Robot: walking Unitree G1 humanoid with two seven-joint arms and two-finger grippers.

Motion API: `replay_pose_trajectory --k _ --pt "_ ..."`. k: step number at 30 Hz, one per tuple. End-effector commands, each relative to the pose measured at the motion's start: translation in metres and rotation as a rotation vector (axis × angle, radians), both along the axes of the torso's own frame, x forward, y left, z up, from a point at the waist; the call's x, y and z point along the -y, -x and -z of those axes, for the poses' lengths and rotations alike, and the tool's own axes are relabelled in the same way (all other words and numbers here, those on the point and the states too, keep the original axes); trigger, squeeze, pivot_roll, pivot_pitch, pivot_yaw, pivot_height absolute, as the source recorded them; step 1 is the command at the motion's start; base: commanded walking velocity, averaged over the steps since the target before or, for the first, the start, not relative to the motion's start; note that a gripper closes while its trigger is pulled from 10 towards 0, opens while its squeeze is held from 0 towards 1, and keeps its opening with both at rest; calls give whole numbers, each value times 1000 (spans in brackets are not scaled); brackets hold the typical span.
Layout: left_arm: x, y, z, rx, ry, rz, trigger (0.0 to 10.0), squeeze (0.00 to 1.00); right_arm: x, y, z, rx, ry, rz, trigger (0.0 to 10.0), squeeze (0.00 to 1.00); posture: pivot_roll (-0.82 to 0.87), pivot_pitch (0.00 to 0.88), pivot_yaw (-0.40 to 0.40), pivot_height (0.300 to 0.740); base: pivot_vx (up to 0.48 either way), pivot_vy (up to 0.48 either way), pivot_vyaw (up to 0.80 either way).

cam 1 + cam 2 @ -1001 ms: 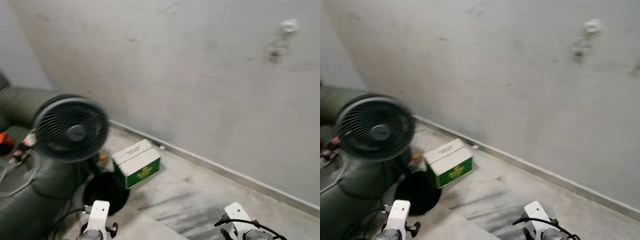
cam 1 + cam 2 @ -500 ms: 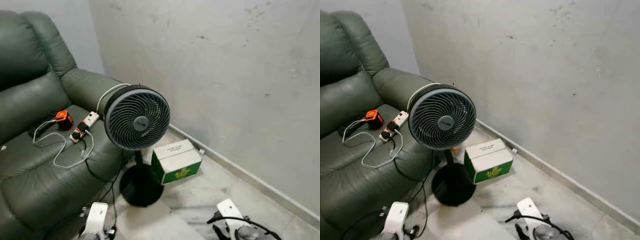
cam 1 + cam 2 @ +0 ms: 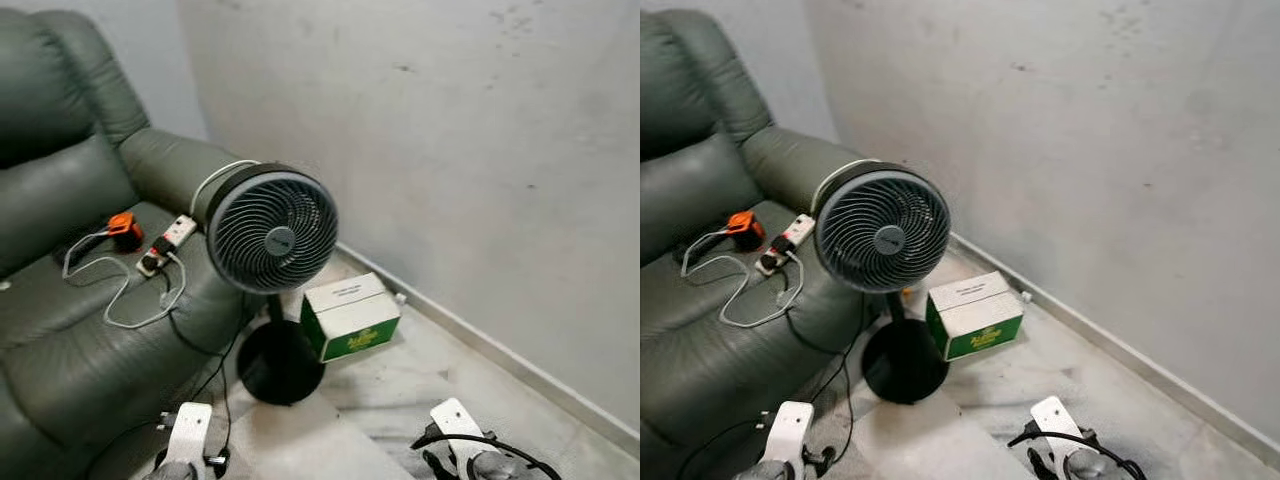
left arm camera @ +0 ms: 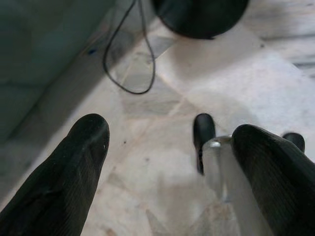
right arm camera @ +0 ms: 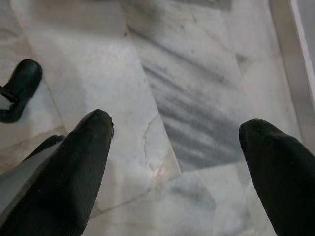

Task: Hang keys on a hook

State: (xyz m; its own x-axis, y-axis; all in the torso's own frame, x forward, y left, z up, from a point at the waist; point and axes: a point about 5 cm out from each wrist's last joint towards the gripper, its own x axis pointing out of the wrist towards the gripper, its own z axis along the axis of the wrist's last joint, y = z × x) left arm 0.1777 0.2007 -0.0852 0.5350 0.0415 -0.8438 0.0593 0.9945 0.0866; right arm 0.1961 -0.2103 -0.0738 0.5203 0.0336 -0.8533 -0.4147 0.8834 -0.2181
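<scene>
Both arms hang low at the bottom edge of the eye views, left arm (image 3: 186, 440) and right arm (image 3: 468, 452). In the left wrist view, my left gripper (image 4: 172, 162) is open above the marble floor, with nothing between its two black fingers (image 4: 83, 147). The fan's round black base (image 4: 199, 14) and a looped black cable (image 4: 129, 69) lie just beyond it. My right gripper (image 5: 177, 147) is also open and empty, over grey-veined marble tiles (image 5: 192, 108).
A black pedestal fan (image 3: 272, 232) stands in front of me beside a green leather sofa (image 3: 60, 190). On the sofa lie a power strip (image 3: 167, 243), an orange object (image 3: 122, 225) and white cable. A green-and-white box (image 3: 352, 316) sits by the grey wall (image 3: 460, 150).
The whole view has swung left, from bare wall with a small fitting high up to the sofa and fan. Over the last half second it shifted only slightly. Both arms still hang.
</scene>
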Motion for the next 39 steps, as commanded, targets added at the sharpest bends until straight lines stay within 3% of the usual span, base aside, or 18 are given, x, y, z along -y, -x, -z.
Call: replay_pose_trajectory --k 1,12,39 --pt "1 -1 0 -2 1 5 10000 0 1 0 0 -3 5 -7 10000 0 19 0 5 740 0 0 800" --pt "1 -2 -1 2 9 12 10000 0 1 0 -1 -2 3 -14 10000 0 16 0 6 740 0 0 678" --pt "3 -3 -1 8 37 13 10000 0 1 -2 -1 -3 14 -29 10000 0 17 0 5 740 0 -22 0"
